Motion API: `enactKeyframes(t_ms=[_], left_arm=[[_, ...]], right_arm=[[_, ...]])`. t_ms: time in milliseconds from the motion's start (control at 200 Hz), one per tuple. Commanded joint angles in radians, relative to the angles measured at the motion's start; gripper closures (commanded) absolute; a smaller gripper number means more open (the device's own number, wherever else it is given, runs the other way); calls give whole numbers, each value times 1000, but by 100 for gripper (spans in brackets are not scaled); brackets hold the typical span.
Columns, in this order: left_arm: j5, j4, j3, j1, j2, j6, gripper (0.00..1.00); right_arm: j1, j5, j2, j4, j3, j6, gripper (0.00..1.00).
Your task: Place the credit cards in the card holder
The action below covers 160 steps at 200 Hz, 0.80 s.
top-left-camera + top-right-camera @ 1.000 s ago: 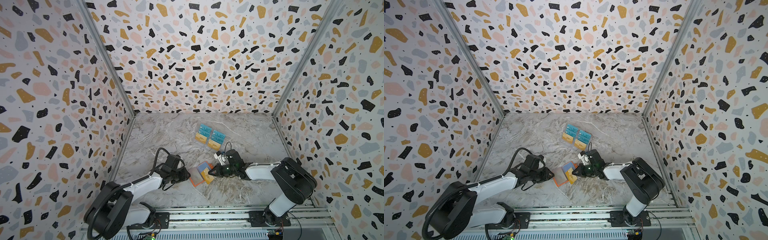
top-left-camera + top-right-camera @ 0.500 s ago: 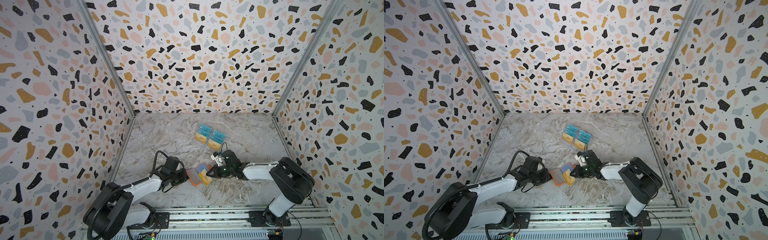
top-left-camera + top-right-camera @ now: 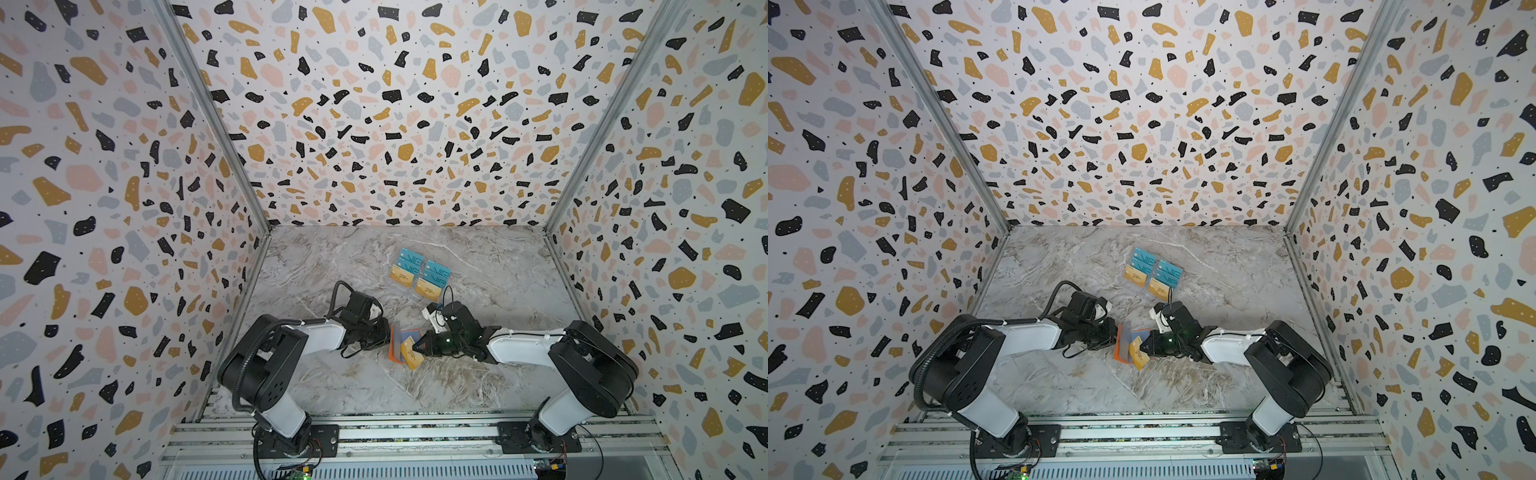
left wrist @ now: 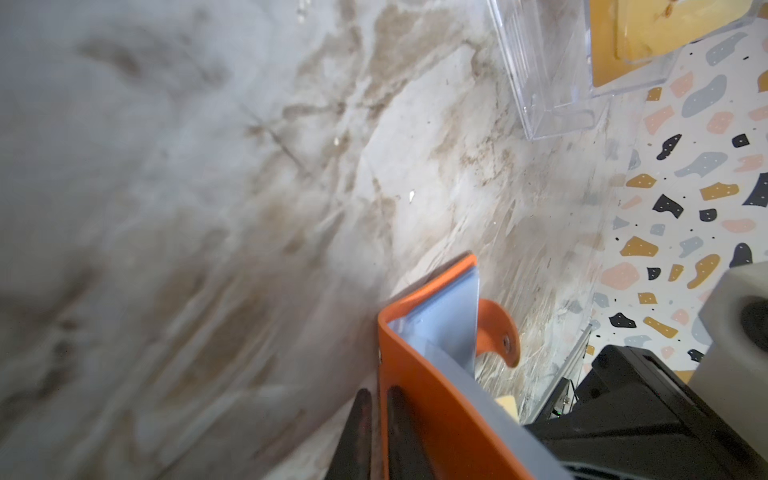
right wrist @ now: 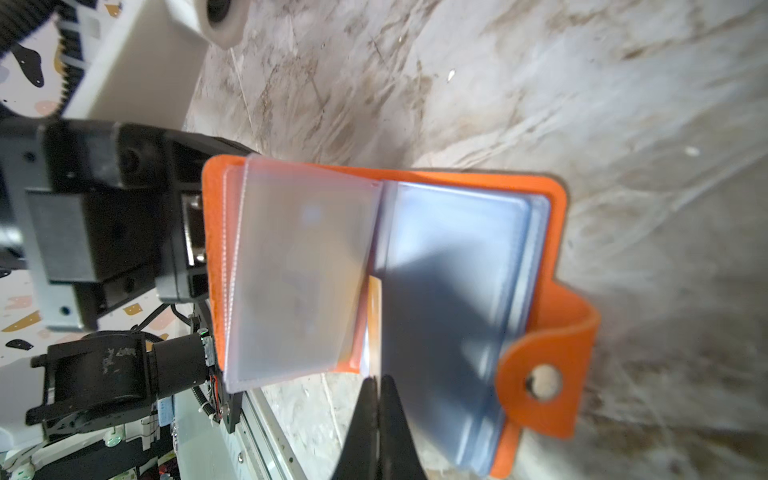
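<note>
Right wrist view, right jaws pinching a card (image 5: pixel 375 324) edge-on at the open wallet (image 5: pixel 557 324), left jaws pinching its orange cover

Card holder (image 5: pixel 449 266) orange; credit cards (image 3: pixel 402 277) gold and teal; walls (image 3: pixel 395 104) terrazzo-speckled

Both top views are bright, evenly lit by diffuse light; the arms cast only faint, soft shadows on the marble tabletop (image 3: pixel 332 266). Wide-angle distortion splays the terrazzo walls (image 3: pixel 104 166) toward the frame edges. In the left wrist view, much of the tabletop is heavily blurred and the clear rack (image 4: pixel 544 83) shows glare lines. In the right wrist view, the card holder (image 5: pixel 559 291) and edge-on credit card (image 5: pixel 375 316) are soft, and a dark shadow crosses the sleeves (image 5: pixel 436 311).
</note>
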State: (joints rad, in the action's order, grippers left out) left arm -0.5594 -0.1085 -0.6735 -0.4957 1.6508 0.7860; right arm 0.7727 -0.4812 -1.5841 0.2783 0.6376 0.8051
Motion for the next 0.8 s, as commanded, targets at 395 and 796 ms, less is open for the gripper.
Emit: enactKeyframes(t_ms=[395,796], left_arm=[[6,220,-136,74,41,-210,85],[28,434,-186,101,-192,-405,58]], right_arm=[[16,85,14,-83,33,-12,100],[2,46,-16,-73,45,-42,100]])
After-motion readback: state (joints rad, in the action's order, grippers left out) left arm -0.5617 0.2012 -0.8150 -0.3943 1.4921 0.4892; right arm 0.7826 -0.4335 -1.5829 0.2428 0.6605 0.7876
